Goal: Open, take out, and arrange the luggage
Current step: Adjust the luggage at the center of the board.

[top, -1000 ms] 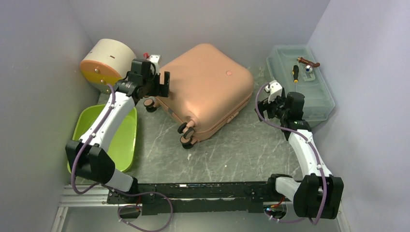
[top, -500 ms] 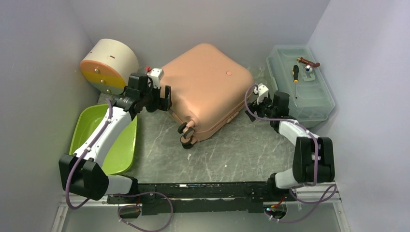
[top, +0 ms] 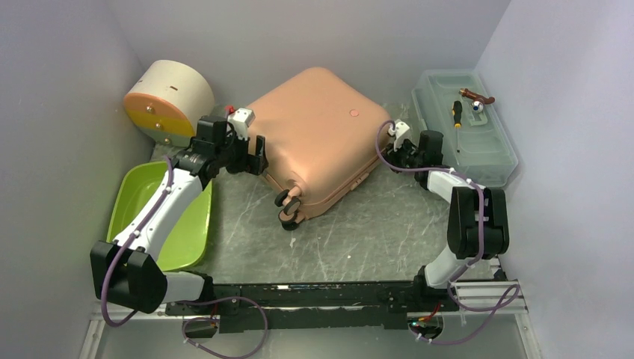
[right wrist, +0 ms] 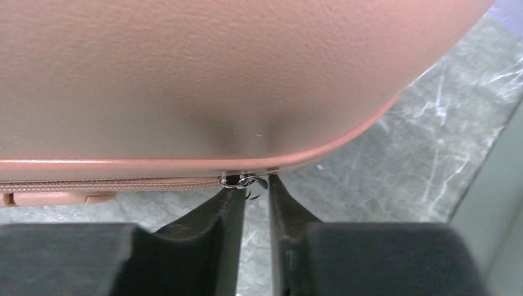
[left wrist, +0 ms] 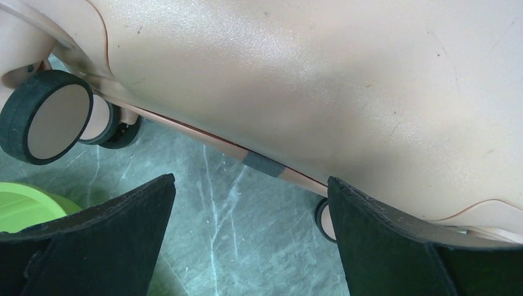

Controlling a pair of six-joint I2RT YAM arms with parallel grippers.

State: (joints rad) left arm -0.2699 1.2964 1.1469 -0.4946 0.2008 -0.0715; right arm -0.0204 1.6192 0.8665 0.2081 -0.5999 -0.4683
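Luggage [top: 318, 134] shut, lying flat on surface [top: 359, 239] toward back centre, turned at an angle, wheels along near-left edge. Left fingers [left wrist: 132, 216] spread to full width, nothing between them, held well above surface at left side of shell, just beside wheel [left wrist: 46, 117]; contact with shell not clear from wrist view. Right fingers [right wrist: 231, 206] at right corner of shell, drawn in to a narrow slit, metal zip pull [right wrist: 243, 182] at tips, not yet gripped, at end of zip [right wrist: 111, 184]. Zip closed along visible stretch. Green tub [top: 161, 217] near left of luggage, partly under left arm. Cream round box [top: 164, 97] at back left, apart from shell. Grey-green toolbox [top: 467, 142] against right wall, just beside right wrist, small tools on lid.
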